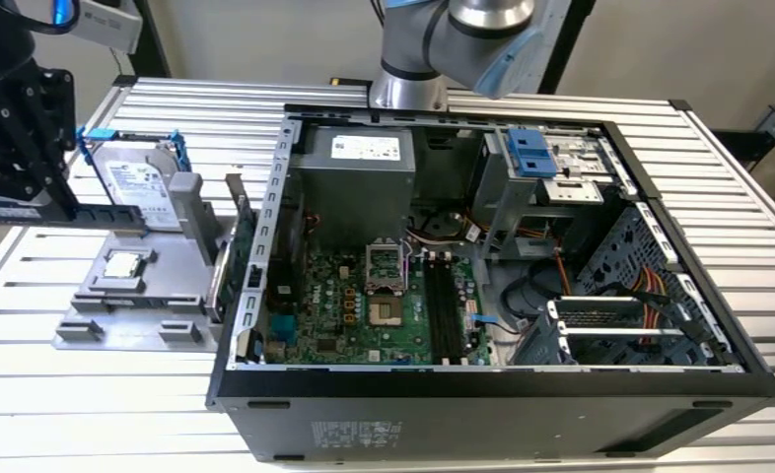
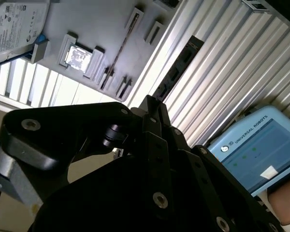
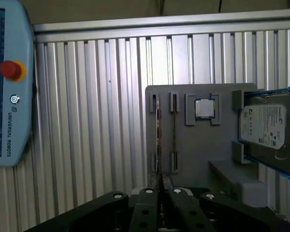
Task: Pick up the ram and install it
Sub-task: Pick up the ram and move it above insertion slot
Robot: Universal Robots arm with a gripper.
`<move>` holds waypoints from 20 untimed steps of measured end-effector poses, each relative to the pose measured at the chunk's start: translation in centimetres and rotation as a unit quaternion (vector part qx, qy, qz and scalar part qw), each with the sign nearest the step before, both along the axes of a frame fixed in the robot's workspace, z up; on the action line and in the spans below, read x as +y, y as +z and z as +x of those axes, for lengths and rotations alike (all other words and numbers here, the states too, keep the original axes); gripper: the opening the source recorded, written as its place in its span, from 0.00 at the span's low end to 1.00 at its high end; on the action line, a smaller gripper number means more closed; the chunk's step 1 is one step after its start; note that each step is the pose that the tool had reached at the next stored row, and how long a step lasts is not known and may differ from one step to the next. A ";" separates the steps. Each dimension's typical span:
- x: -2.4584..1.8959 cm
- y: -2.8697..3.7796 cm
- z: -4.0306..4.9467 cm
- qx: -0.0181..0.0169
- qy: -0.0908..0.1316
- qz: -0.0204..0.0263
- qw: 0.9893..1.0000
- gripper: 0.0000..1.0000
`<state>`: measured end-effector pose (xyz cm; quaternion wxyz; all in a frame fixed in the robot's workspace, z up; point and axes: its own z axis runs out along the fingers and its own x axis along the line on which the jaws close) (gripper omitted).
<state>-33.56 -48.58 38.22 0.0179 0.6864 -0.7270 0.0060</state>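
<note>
In the exterior view the ram (image 1: pixel 92 217), a thin bluish stick, hangs level above the grey holder plate (image 1: pixel 124 320) at the view's left. My gripper (image 1: pixel 35 202) is shut on it from above. In the first wrist view the ram (image 3: pixel 158 140) shows edge-on as a thin line running out from between the black fingers (image 3: pixel 147 198) of my gripper (image 3: pixel 162 187), over the holder plate (image 3: pixel 183 150). The motherboard's long black slots (image 1: pixel 443 313) lie inside the open computer case (image 1: pixel 703 360), well off to the exterior view's right of the gripper.
On the holder plate sit a small square silver chip (image 1: pixel 123 264), a hard drive in a blue frame (image 1: pixel 138 182) and a green card with a metal bracket (image 1: pixel 239 236). The arm's base (image 1: pixel 407 89) stands behind the case. A teach pendant (image 3: pixel 9 82) lies on the slatted table (image 3: pixel 96 121).
</note>
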 end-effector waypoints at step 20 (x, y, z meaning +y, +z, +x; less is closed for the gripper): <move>0.01 0.00 3.16 0.000 0.000 0.000 1.000 0.00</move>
